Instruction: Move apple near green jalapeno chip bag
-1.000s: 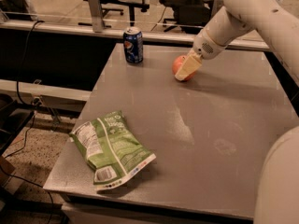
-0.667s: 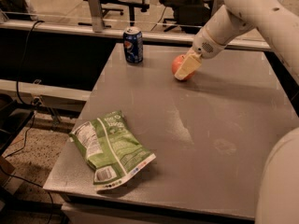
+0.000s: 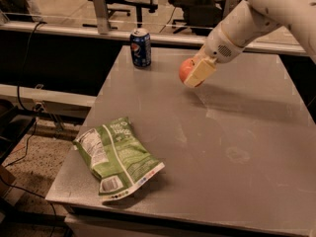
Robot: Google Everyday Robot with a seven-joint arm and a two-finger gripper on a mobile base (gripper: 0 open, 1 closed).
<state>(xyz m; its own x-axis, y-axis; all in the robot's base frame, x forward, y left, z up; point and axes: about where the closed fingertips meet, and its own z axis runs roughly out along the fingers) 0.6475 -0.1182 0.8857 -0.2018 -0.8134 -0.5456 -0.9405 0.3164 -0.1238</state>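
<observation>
gripper clasping apple (near soda can), green jalapeno chip bag apart

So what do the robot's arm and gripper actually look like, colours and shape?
The arm is smooth, rounded and white, a thick tube with a small dotted grille patch near the wrist. No cables or markings show. The gripper, at the apple over the table's far side, ends in a flat, blocky cream-yellow finger.

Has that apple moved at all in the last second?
Yes. The apple, with the tool at it, has risen off the table and moved slightly left, closer to the blue Pepsi can.
</observation>
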